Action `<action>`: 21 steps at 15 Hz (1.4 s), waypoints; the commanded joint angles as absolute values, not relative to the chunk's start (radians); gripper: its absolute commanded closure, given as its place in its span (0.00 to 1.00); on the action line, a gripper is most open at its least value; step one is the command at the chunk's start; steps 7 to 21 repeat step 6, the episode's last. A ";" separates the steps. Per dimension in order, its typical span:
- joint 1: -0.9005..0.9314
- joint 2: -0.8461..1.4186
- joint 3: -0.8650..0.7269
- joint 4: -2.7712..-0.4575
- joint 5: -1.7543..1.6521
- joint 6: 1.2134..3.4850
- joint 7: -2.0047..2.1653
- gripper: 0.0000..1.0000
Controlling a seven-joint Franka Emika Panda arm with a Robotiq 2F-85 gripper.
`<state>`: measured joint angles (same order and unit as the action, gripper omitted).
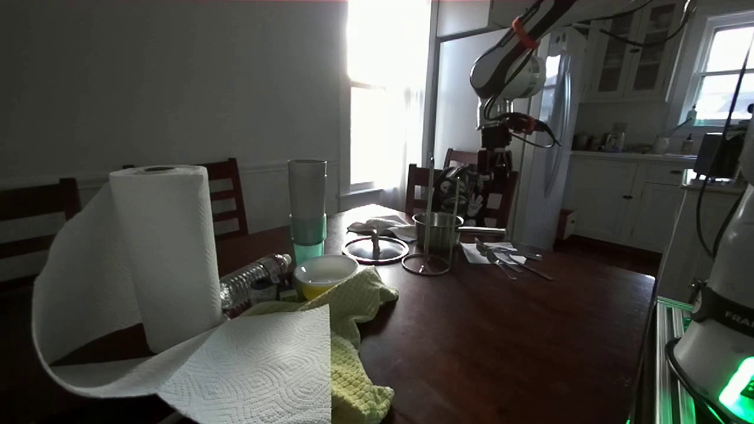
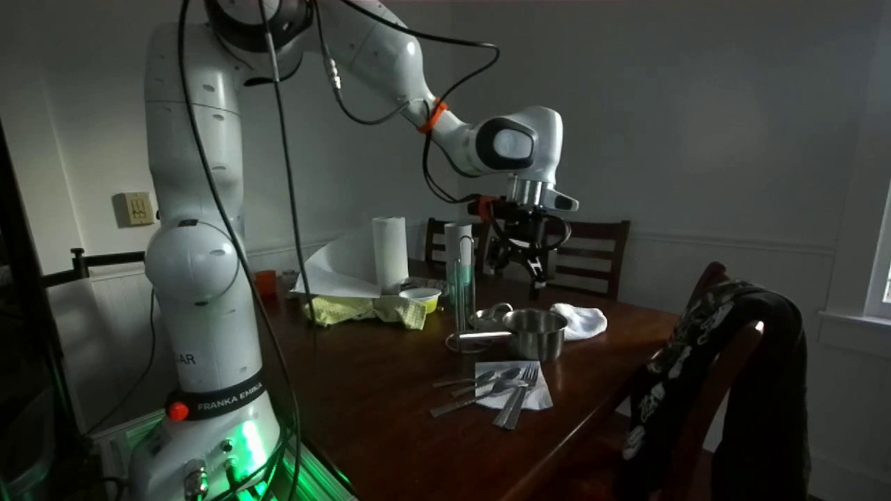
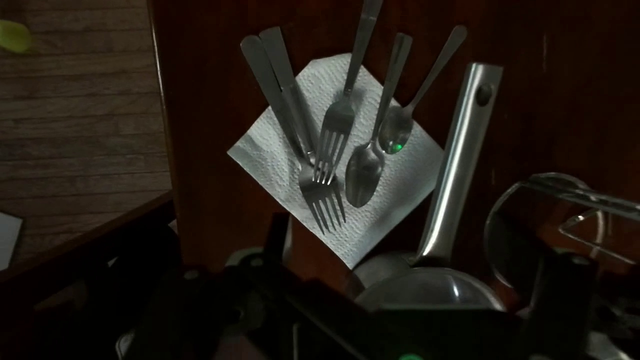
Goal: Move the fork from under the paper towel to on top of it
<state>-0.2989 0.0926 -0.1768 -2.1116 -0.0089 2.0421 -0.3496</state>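
In the wrist view, two grey metal forks [image 3: 341, 117] lie on the square white paper towel [image 3: 404, 176], eleven o'clock from the silver metal pot [image 3: 425, 288]. The black pincer [image 3: 424, 245] is spread wide.

In the wrist view, the paper towel [image 3: 405, 170] lies near the worktop's [image 3: 200, 150] left edge, its right corner beside the saucepan handle [image 3: 462, 160]. On it, one fork [image 3: 341, 116] overlaps another fork [image 3: 311, 187], left of two spoons [image 3: 364, 177]. In an exterior view, a dishcloth [image 2: 348, 311] lies before the paper roll [image 2: 391, 254] and bowl [image 2: 430, 303], towards the far edge.
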 commanded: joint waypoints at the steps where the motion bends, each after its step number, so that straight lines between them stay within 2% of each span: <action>1: -0.271 -0.094 -0.192 -2.290 -0.010 2.094 -0.356 0.00; 2: -0.263 -0.122 -0.192 -2.314 -0.028 2.106 -0.359 0.00; 3: -0.263 -0.031 -0.199 -2.219 -0.013 2.058 -0.349 0.00; 6: -0.250 -0.096 -0.201 -2.279 -0.017 2.075 -0.347 0.00; 21: -0.250 -0.096 -0.201 -2.279 -0.017 2.075 -0.347 0.00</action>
